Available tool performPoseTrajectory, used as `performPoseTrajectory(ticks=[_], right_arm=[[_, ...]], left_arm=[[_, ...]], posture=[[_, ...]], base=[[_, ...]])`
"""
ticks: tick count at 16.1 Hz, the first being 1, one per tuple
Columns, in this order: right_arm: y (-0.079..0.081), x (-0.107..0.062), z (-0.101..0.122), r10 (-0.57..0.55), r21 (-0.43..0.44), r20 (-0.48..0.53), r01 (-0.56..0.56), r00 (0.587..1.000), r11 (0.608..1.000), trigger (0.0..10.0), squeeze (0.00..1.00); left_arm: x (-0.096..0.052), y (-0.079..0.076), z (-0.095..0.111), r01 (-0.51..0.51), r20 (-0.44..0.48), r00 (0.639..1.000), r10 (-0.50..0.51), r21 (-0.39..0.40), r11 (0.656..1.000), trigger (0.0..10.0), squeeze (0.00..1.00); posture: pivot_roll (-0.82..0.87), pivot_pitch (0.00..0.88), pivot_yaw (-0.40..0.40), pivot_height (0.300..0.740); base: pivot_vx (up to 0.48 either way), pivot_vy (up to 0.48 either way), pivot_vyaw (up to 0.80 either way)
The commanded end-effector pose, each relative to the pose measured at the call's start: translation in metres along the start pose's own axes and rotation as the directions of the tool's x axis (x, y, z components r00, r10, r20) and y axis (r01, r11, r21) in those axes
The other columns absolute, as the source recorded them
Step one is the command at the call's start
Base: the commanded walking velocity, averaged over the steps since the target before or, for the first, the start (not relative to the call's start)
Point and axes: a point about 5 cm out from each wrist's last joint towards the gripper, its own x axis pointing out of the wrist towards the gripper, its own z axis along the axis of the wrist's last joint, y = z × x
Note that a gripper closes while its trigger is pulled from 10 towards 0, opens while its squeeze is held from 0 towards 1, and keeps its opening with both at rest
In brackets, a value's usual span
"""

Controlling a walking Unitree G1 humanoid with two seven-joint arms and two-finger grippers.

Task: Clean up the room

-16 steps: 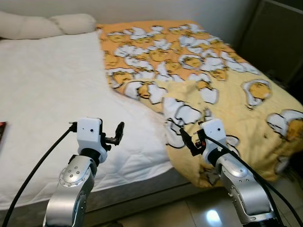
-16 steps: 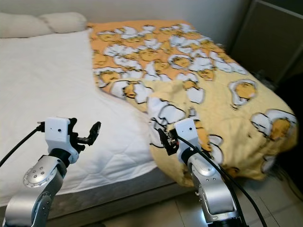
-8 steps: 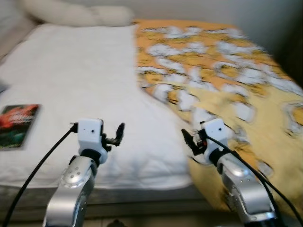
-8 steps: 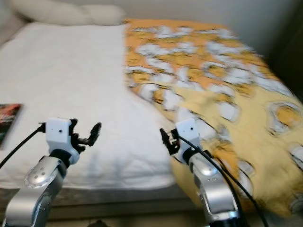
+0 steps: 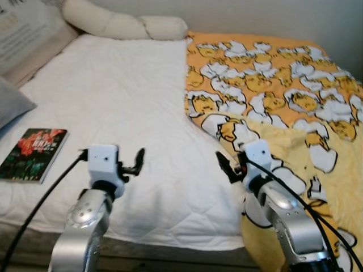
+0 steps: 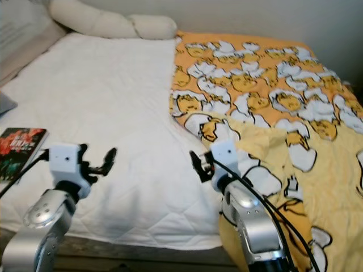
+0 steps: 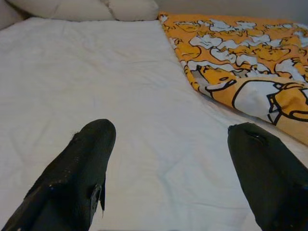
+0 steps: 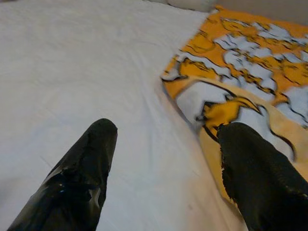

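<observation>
A bed (image 5: 113, 102) with a white quilted sheet takes up most of the scene, its near edge running just below the 2 grippers. A yellow and orange blanket (image 5: 272, 85) printed with white cartoon figures covers the right side of the bed, from the far edge down to the near right corner, where it spills over the edge; its inner border is folded back in a rumpled ridge near the middle of the bed. 2 cream pillows (image 5: 122, 24) lie end to end along the far edge, touching the blanket's far corner. A grey cushion (image 5: 12, 105) pokes in at the left edge of the bed. A book (image 5: 33, 154) with a dark cover and red flowers lies flat near the left edge, close to the near edge and well apart from the blanket.

The left gripper (image 7: 168, 163) hovers over bare sheet near the near edge, its fingers (image 7: 82, 168) spread wide and holding nothing. The right gripper (image 8: 166, 168) hovers just beside the blanket's folded border, also spread wide and empty, with 1 finger over the sheet and the other over the blanket.
</observation>
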Motion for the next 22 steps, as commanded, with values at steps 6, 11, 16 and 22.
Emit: performPoseTrajectory(ticks=[6,11,16,22], right_arm=[[-0.066,0.013,-0.018,-0.256,0.081,-0.172,0.273,0.951,0.959,10.0,0.00],[-0.105,0.024,-0.040,-0.345,0.126,-0.315,0.399,0.884,0.908,10.0,0.00],[-0.124,0.023,-0.055,-0.409,0.178,-0.406,0.510,0.817,0.842,10.0,0.00],[-0.135,0.016,-0.063,-0.441,0.213,-0.441,0.569,0.781,0.794,8.5,0.00]], left_arm=[[-0.006,-0.028,0.002,0.324,-0.038,0.945,-0.324,0.001,0.946,10.0,0.00],[-0.007,-0.038,0.006,0.509,-0.092,0.858,-0.505,0.025,0.861,10.0,0.00],[-0.007,-0.041,0.013,0.591,-0.123,0.804,-0.582,0.059,0.805,10.0,0.00],[-0.017,-0.046,0.015,0.682,-0.167,0.727,-0.666,0.062,0.729,10.0,0.00]], posture=[[0.04,0.000,-0.018,0.740],[0.06,0.000,-0.008,0.740],[0.08,0.000,0.015,0.740],[0.09,0.000,0.025,0.740]], base=[[0.000,0.000,0.00],[0.000,0.000,0.00],[0.000,0.000,0.00],[0.000,0.000,0.00]])
